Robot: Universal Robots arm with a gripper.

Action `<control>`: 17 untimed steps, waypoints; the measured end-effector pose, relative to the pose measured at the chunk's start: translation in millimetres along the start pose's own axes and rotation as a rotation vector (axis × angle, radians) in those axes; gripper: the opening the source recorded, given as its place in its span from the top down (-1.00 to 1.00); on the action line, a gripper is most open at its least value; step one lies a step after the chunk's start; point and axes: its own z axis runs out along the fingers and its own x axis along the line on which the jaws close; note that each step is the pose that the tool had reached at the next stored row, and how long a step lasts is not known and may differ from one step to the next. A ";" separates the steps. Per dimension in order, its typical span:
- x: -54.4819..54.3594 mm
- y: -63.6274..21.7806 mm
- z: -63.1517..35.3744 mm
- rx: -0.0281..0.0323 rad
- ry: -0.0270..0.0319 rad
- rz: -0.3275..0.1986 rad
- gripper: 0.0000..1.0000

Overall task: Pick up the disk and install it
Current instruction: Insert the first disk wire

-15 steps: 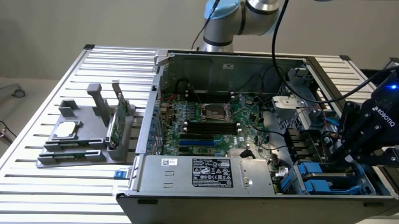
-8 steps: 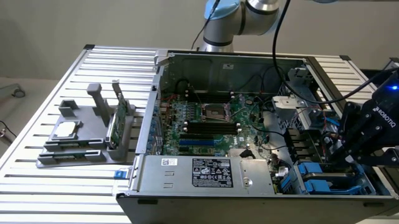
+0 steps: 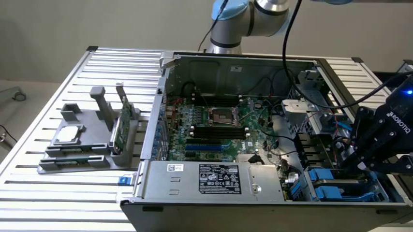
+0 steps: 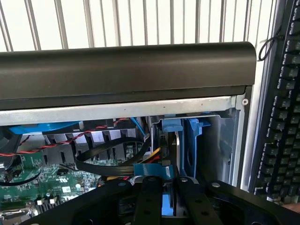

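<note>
My gripper (image 3: 362,168) reaches down into the drive bay at the front corner of the open computer case (image 3: 161,87), on the exterior view's right. In the wrist view the two black fingers (image 4: 150,201) stand close together, shut on the disk (image 4: 171,126). It stands on edge between blue plastic rails against the case's side wall. Its label and most of its metal body are hidden by the fingers and the bay. In the exterior view the blue rails (image 3: 326,186) show low in the bay, just below the gripper.
Black and red cables (image 4: 108,150) and the motherboard (image 3: 219,121) lie beside the bay. The power supply (image 3: 219,176) sits at the case's front. A grey stand (image 3: 84,145) holds a small silver processor (image 3: 69,135) and a green card (image 3: 123,123). A keyboard (image 4: 281,117) lies outside the case.
</note>
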 end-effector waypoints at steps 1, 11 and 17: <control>-0.2 0.2 0.3 0.0010 -0.0001 0.000 0.67; -0.1 6.2 -0.5 0.0172 -0.0011 -0.001 0.67; -4.7 7.5 1.4 0.0231 0.0003 -0.003 0.67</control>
